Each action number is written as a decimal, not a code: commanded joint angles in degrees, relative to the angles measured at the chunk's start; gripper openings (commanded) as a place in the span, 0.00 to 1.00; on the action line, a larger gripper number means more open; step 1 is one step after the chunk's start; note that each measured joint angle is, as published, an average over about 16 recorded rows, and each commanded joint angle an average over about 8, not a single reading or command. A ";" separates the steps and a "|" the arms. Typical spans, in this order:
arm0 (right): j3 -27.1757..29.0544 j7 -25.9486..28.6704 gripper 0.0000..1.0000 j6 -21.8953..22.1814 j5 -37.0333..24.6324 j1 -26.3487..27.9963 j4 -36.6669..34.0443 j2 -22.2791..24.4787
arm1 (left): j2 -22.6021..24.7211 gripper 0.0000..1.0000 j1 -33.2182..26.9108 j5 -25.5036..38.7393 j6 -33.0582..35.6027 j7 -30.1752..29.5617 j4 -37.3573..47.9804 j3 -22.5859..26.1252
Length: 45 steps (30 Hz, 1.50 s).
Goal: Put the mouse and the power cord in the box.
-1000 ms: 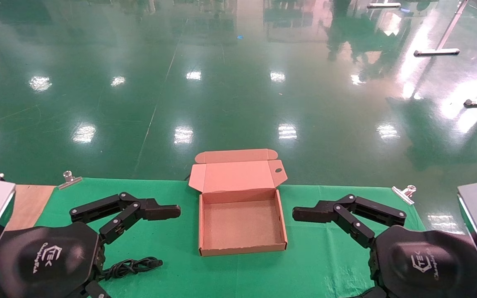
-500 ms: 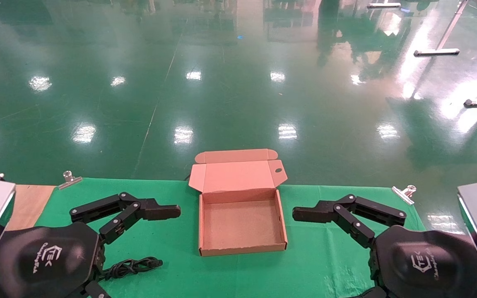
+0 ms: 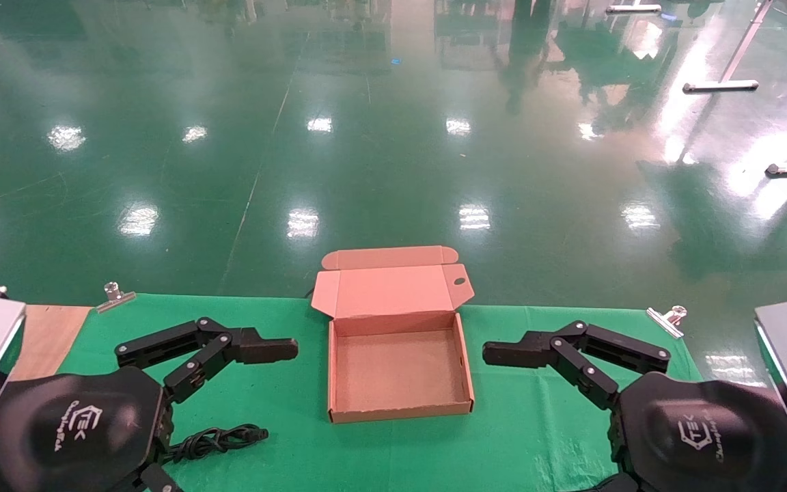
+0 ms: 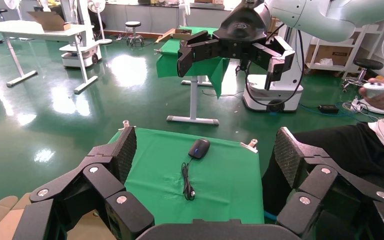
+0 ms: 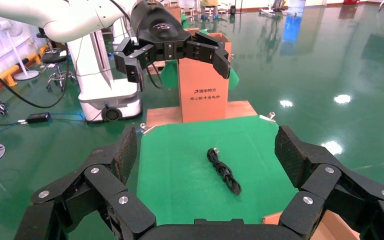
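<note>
The cardboard mailer box (image 3: 399, 362) sits open on the green cloth (image 3: 284, 403), lid folded back. The left gripper (image 4: 202, 150) hangs left of the box, jaws spread wide, holding nothing; the power cord (image 3: 219, 439) lies beneath it. The right gripper (image 5: 205, 150) hangs right of the box, equally spread and unladen, above the mouse (image 4: 199, 148).

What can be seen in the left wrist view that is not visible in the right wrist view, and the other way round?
Only the left wrist view shows the small black oval mouse with its thin cable, lying on the cloth, and the open right gripper beyond it. Only the right wrist view shows the thick black bundled power cord and the open left gripper. Both show the green cloth-covered table and a corner of the brown cardboard box.
</note>
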 commanded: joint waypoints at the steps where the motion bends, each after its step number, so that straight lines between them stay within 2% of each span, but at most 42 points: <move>1: -0.01 -0.01 1.00 0.01 -0.01 0.00 -0.01 -0.01 | -0.01 1.00 0.01 0.00 0.05 -0.03 -0.02 -0.03; 8: -0.09 -0.44 1.00 -0.05 -0.60 0.14 0.03 0.09 | 0.41 1.00 -0.01 0.36 -0.16 0.18 0.10 0.28; 12: -1.20 -3.38 1.00 -0.35 -5.14 1.48 -0.68 -0.09 | 2.68 1.00 -1.33 4.43 -0.03 0.51 1.21 2.69; 17: -5.10 -10.53 1.00 -0.83 -17.24 5.28 -4.51 -2.04 | 7.56 1.00 -6.36 16.37 0.41 2.05 7.00 8.94; 23: -12.40 -19.39 1.00 -0.37 -35.06 11.27 -10.60 -7.22 | 12.27 1.00 -12.48 32.25 -1.23 7.50 19.92 15.78; 27: -17.09 -25.50 1.00 1.93 -46.51 14.88 -13.87 -10.93 | 14.80 1.00 -17.02 42.04 -3.93 11.31 28.90 19.69; 31: -20.71 -31.40 1.00 5.16 -55.39 16.92 -16.91 -13.85 | 17.46 1.00 -21.35 50.41 -7.58 14.74 37.28 23.19; 37: -24.49 -37.23 1.00 8.85 -63.59 18.61 -24.50 -17.67 | 21.55 1.00 -25.39 58.20 -13.36 19.56 48.57 26.68; 45: -26.61 -42.91 1.00 13.77 -68.33 20.83 -36.75 -21.92 | 26.48 1.00 -27.20 61.23 -20.40 25.38 58.53 28.07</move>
